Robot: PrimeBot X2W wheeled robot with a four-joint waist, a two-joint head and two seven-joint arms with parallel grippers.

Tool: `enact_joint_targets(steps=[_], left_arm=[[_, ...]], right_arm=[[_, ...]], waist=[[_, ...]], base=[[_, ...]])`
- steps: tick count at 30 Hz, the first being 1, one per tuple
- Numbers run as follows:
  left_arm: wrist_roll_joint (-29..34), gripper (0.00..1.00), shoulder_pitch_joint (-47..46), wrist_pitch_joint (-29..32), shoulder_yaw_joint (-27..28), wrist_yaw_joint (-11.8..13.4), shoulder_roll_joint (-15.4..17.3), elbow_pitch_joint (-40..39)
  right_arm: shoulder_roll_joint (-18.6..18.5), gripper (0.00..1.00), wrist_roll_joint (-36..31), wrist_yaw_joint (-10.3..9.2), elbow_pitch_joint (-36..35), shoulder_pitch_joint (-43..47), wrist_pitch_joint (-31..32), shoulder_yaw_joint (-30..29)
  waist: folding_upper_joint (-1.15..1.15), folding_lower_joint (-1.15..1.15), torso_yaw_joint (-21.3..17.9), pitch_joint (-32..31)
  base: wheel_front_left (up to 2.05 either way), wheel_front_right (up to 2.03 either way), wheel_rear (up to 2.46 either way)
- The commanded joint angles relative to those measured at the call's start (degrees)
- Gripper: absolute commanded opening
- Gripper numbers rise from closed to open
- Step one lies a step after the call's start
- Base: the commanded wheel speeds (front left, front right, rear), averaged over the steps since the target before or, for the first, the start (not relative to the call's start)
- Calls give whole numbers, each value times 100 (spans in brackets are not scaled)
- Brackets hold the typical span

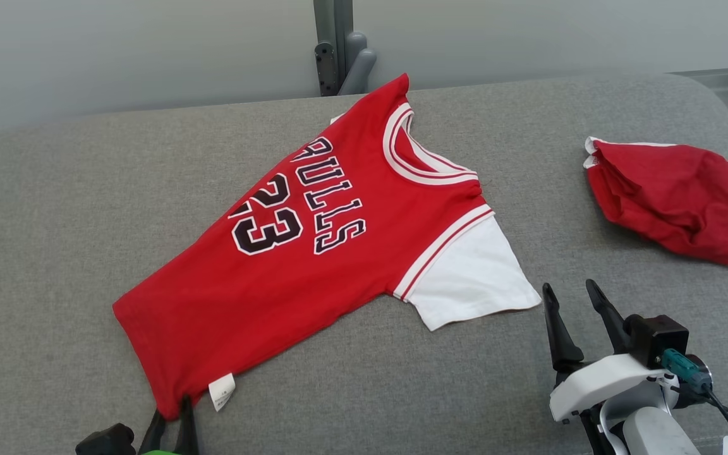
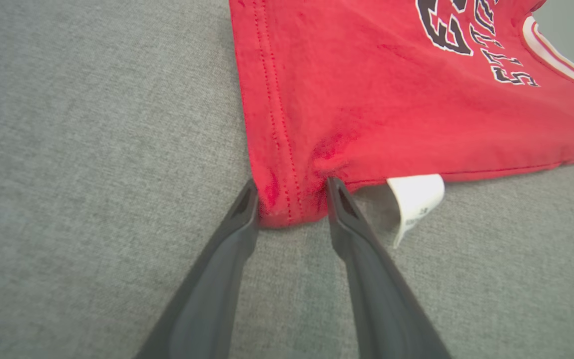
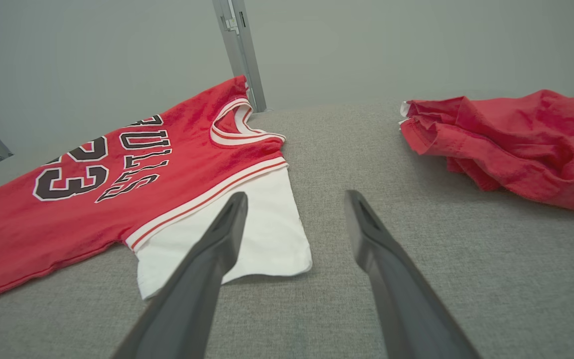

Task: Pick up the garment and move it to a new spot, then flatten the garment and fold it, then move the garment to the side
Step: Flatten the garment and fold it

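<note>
The shirt (image 1: 313, 253) is soft, light, floppy. My left claw (image 2: 292, 185) sits narrow around its bottom corner; I can't tell if it grips. My right claw (image 1: 570, 285) is wide, empty.

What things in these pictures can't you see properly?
- White tag: its writing is too small and blurry, left wrist view.
- Jersey: far sleeve mostly hidden behind its red body, head view.
- Crumpled red cloth: bunched up, what garment it is unclear, head view.
- Left fingers: they straddle the hem corner, left wrist view; whether they pinch it is unclear.
</note>
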Motion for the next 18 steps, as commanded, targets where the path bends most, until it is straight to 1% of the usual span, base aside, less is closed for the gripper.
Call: enact_joint_targets(steps=[1, 4, 10, 18], left_arm=[[-19, 20, -68, 3, -17, -49, 25, 11], [-14, 0, -81, 3, 5, -91, 26, -66], [108, 0, -104, 3, -26, -137, 25, -192], [249, 0, -192, 3, -116, -178, 25, -335]], right_arm=[[-16, 100, 34, -7, -6, -47, -11, 0], [-16, 100, 66, -7, 1, -61, -11, -20], [-15, 100, 67, -7, 211, -166, -10, -89], [-29, 100, -131, -7, 1353, -738, -10, -361]], waist=[[0, 0, 11, 5], [0, 0, 40, 31], [0, 0, 139, 108], [0, 0, 378, 309]], base=[[0, 0, 0], [0, 0, 0], [0, 0, 0], [0, 0, 0]])
